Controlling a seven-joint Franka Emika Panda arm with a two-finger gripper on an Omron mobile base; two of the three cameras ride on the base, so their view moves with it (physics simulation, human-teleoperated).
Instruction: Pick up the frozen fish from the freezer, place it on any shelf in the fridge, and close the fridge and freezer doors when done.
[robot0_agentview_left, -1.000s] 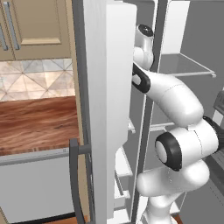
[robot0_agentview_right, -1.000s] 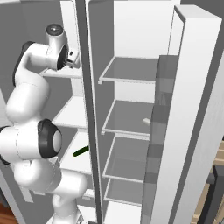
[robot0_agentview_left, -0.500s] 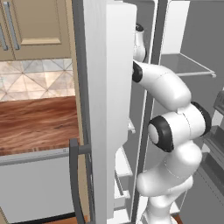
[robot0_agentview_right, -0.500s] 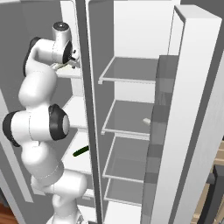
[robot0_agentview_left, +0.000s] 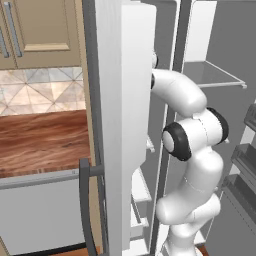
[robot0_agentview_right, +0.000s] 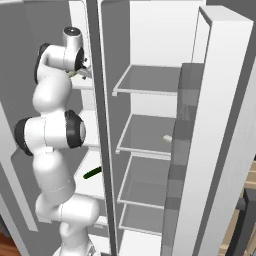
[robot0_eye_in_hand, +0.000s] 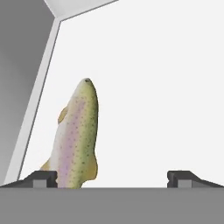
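Arm is reaching deeper into freezer (robot0_agentview_right: 82, 150) vs a sec ago.
Gripper (robot0_eye_in_hand: 111, 177) is gaping wide; fish (robot0_eye_in_hand: 75, 135) is lying by left tip, not gripped.

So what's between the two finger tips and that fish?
Nothing: in the hand view the open end effector faces bare white shelf, the fish beside one finger tip.

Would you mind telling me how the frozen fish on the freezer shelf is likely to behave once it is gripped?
The fish lies straight, so it is probably stiff. Its smooth, tapered body may slip between the open fingers. Lying nearer one finger, it might twist off-centre when they close.
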